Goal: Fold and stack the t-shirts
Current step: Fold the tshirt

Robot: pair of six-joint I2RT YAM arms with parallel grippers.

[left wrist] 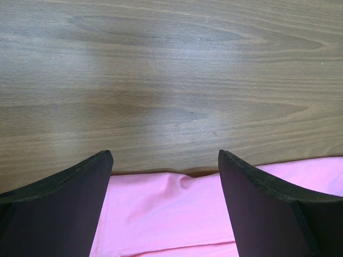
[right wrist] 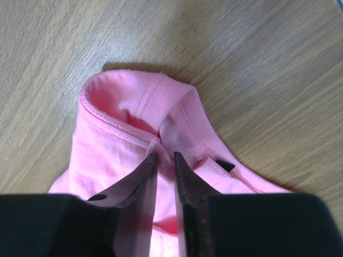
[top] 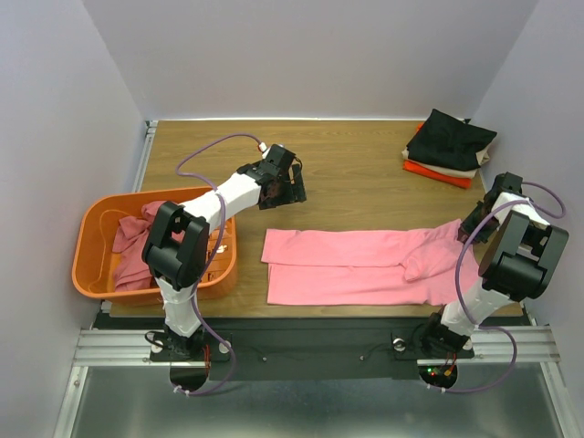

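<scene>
The light pink t-shirt (top: 347, 266) lies spread along the worktop's (top: 365, 173) near edge. The left gripper (left wrist: 165, 156) hangs wide open over its far left edge. The right gripper (right wrist: 165, 156), jaws narrow, sits at the collar (right wrist: 134, 101); I cannot tell whether it pinches the cloth.

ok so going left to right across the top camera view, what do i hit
orange basket holding the rose t-shirt → left end effector → pink t-shirt → stack of folded t-shirts
</scene>
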